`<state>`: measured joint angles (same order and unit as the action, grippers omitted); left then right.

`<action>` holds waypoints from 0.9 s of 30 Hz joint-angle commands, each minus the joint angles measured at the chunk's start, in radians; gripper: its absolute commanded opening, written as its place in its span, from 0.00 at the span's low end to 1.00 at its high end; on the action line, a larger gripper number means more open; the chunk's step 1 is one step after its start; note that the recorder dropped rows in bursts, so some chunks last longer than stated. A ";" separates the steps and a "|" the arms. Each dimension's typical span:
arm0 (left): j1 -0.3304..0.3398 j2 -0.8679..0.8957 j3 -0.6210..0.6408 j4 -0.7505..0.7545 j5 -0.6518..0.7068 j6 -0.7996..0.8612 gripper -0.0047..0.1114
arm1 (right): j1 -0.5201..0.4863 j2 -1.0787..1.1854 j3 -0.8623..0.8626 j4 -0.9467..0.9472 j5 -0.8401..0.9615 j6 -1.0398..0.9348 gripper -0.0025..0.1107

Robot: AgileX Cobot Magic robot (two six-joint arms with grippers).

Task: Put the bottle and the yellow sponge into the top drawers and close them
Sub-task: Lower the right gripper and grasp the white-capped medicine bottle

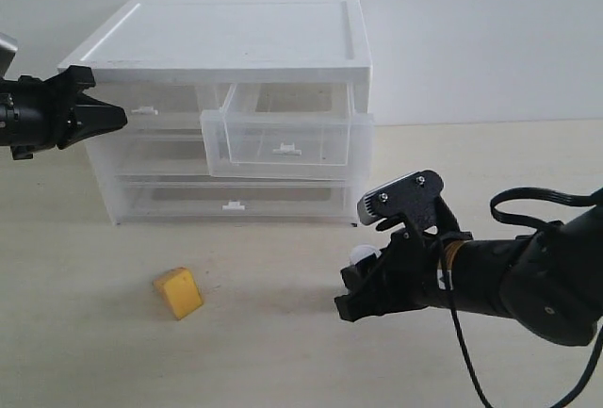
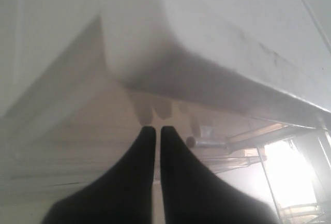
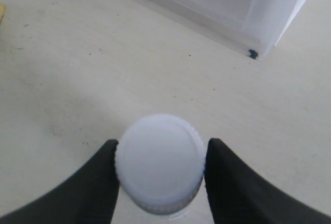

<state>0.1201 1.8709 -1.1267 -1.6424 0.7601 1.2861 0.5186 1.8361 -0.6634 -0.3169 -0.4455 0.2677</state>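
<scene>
The bottle's white cap point(image 3: 159, 161) sits between my right gripper's point(image 3: 160, 154) two black fingers, which are still part open around it. In the exterior view the bottle point(image 1: 363, 257) and right gripper point(image 1: 366, 287) are low over the table, in front of the cabinet's right corner. The yellow sponge point(image 1: 179, 292) lies on the table to the left. The right top drawer point(image 1: 283, 139) is pulled out. The left top drawer point(image 1: 155, 108) is pushed in. My left gripper point(image 1: 115, 118) is shut and empty, its tip at the cabinet's left edge beside that drawer; in its own view the left gripper point(image 2: 153, 129) points under the cabinet top.
The white drawer cabinet point(image 1: 236, 36) stands at the back on a pale table point(image 1: 283, 351). Its two full-width lower drawers point(image 1: 231, 203) are pushed in. A black cable point(image 1: 528, 203) loops off the right arm. A cabinet corner with a blue foot point(image 3: 252, 54) lies beyond the bottle.
</scene>
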 commanded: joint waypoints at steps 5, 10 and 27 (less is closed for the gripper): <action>-0.004 0.003 -0.015 -0.021 -0.031 0.009 0.07 | 0.003 0.008 0.001 0.020 -0.029 -0.020 0.41; -0.004 0.003 -0.015 -0.021 -0.031 0.009 0.07 | 0.003 0.008 0.001 0.022 -0.029 -0.020 0.41; -0.004 0.003 -0.015 -0.024 -0.033 0.009 0.07 | 0.003 0.001 0.001 0.049 0.013 -0.016 0.02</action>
<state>0.1201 1.8709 -1.1267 -1.6424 0.7601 1.2861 0.5186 1.8428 -0.6634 -0.2708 -0.4583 0.2389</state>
